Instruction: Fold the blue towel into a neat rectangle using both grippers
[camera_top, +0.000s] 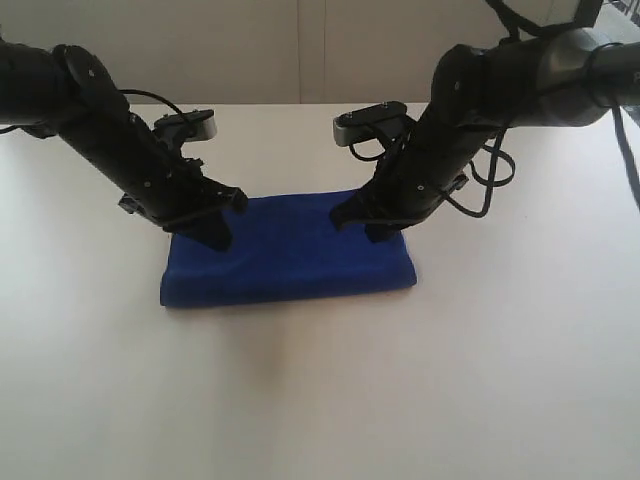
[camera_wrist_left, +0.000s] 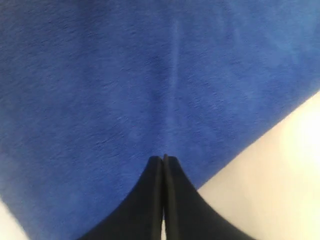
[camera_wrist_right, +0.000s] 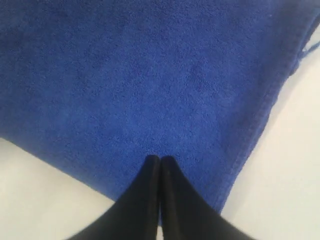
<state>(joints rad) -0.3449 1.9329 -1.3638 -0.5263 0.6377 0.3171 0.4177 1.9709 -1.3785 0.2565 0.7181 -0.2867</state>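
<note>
The blue towel (camera_top: 290, 258) lies flat on the white table as a folded rectangle, long side running left to right. My left gripper (camera_top: 218, 238) points down onto the towel's back left corner, and in the left wrist view its jaws (camera_wrist_left: 163, 159) are pressed together with only plush towel (camera_wrist_left: 125, 75) beyond the tips. My right gripper (camera_top: 378, 232) hovers just above the right part of the towel. Seen from the right wrist, that gripper (camera_wrist_right: 160, 160) is shut too, near the towel's (camera_wrist_right: 150, 75) stitched hem. No cloth shows between either pair of jaws. The white tag is not visible.
The white table (camera_top: 320, 400) stretches all round the towel, with a pale wall behind its far edge. Loose black cables (camera_top: 490, 175) hang from the right arm. Both arms slant inward over the back half of the table.
</note>
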